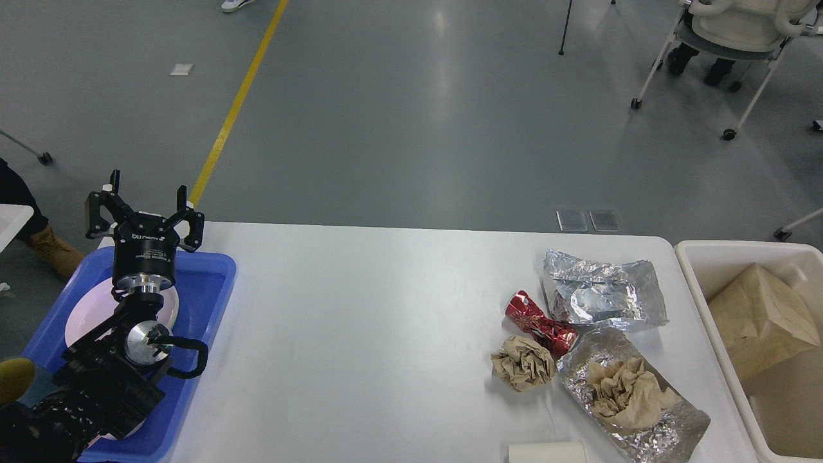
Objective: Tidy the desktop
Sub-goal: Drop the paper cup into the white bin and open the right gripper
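1. Hovering: your left gripper (146,200) hangs over the far end of the blue tray (212,283) at the left edge, jaws spread, nothing between them. My read: it is parked clear of the work.
2. Right gripper is not in view, so its jaws can't be called.
3. The desktop (360,334) fills the middle; bare in the centre, clutter all at the right.
4. A white plate (87,318) sits in the tray, so the tray looks like the spot for dishes.
5. Trash is clustered near the bin (701,257), which sits just off the right edge: two foil bags (604,292), a red wrapper (540,321) touching them, a paper wad (522,363) beside it, another wad (627,389) on the near foil.
6. The bin already holds a brown bag (759,318), so it reads as the trash drop.
7. A white roll (546,452) pokes in at the near edge.
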